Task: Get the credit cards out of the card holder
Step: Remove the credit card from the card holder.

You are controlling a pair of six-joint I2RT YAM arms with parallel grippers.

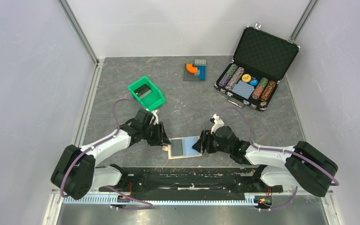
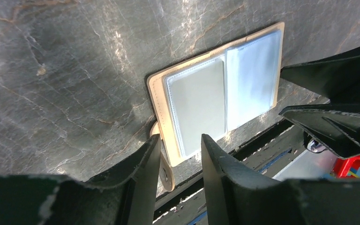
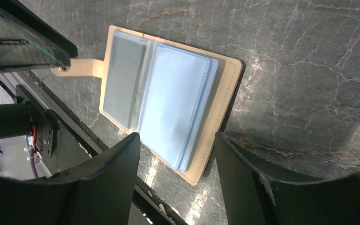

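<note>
The card holder (image 1: 184, 146) lies spread open on the table near the front edge, tan rim up, light blue pockets showing. A grey credit card (image 1: 176, 148) sits in its left pocket; it also shows in the left wrist view (image 2: 199, 105) and the right wrist view (image 3: 124, 84). My left gripper (image 1: 165, 140) is open over the holder's left edge, and the strap tab (image 2: 166, 168) lies between its fingers. My right gripper (image 1: 201, 143) is open over the holder's right edge (image 3: 215, 126), holding nothing.
A green bin (image 1: 146, 93) with a dark flat thing inside stands behind the left arm. An open black chip case (image 1: 255, 70) with poker chips is at the back right. Small coloured blocks (image 1: 196, 70) sit at the back middle. The black base rail (image 1: 183, 176) runs just in front of the holder.
</note>
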